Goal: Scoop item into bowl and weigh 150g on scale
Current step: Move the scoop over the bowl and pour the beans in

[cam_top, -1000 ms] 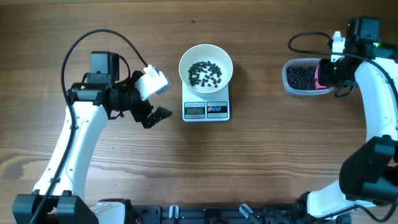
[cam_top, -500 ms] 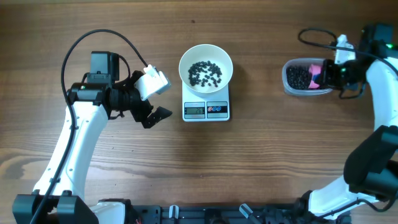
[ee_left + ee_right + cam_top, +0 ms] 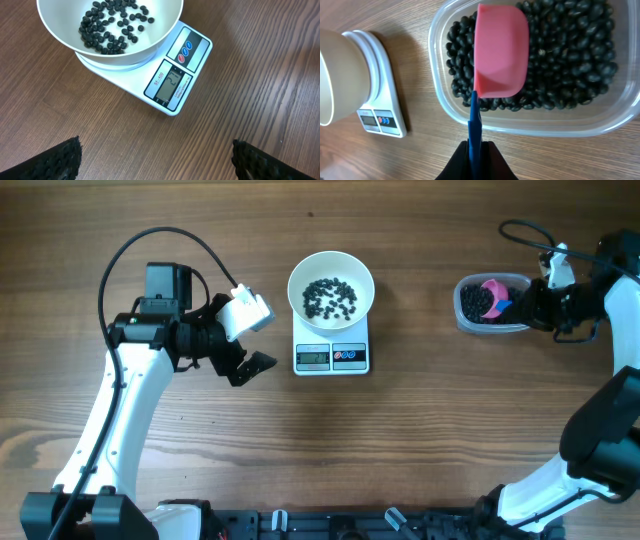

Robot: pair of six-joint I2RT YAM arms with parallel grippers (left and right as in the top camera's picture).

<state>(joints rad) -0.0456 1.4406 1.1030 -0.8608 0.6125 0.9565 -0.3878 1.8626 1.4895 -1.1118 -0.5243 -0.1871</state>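
Overhead and wrist views, scooping stage. The white bowl point(image 3: 331, 272) is sitting on the platform of the scale point(image 3: 331, 356) at the middle of the table point(image 3: 420, 440), in the same place as one second ago. A thin, loose layer of black beans point(image 3: 330, 297) is lying in the bowl's bottom, looking unchanged. The scale's display point(image 3: 170, 85) is facing the robot, and its digits are too small to read with certainty.

Well to the right, the clear tub point(image 3: 463, 310) is holding the larger dark heap of beans. The right gripper point(image 3: 527, 302) is holding the blue handle point(image 3: 474, 122) of a pink scoop point(image 3: 501, 50), its jaws pressing tight on the handle from both sides. The scoop's cup is lying over the beans inside the tub; whether it is touching them cannot be told. Compared with one second ago, the right arm is sitting farther toward the table's right edge. The gripper that was covering the tub's right half is now standing just beyond its right rim, and more of the beans and the scoop are showing.

The left gripper point(image 3: 258, 338) is hovering just left of the scale, apart from it, jaws spread wide and holding nothing, in the same pose as before.
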